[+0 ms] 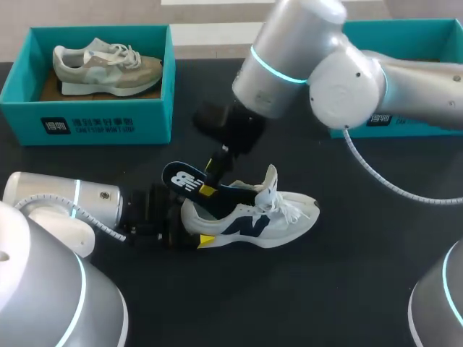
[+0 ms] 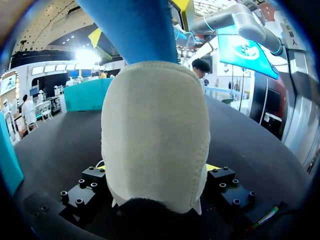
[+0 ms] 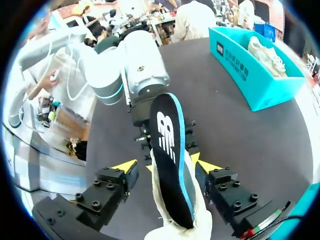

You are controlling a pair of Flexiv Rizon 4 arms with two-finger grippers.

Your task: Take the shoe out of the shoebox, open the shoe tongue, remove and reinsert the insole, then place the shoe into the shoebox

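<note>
A white shoe [image 1: 253, 220] stands upright on the dark desk [image 1: 347, 289], toe toward the right. The left gripper [image 1: 189, 230] clasps its heel. A dark insole [image 1: 187, 179] sticks up out of the shoe's opening, and the right gripper [image 1: 212, 182] holds it from above. 2 teal shoeboxes stand at the back: the left one [image 1: 87, 119] holds a beige shoe [image 1: 108, 69], and the right one [image 1: 405, 36] sits behind the right arm.

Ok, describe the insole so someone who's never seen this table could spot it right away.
On the black table, skip the beige shoe in the teal box and find the white shoe standing in the middle. Sticking up out of its opening, held by the right gripper, is the insole: the only flat, dark navy piece, marked with a white logo.
</note>
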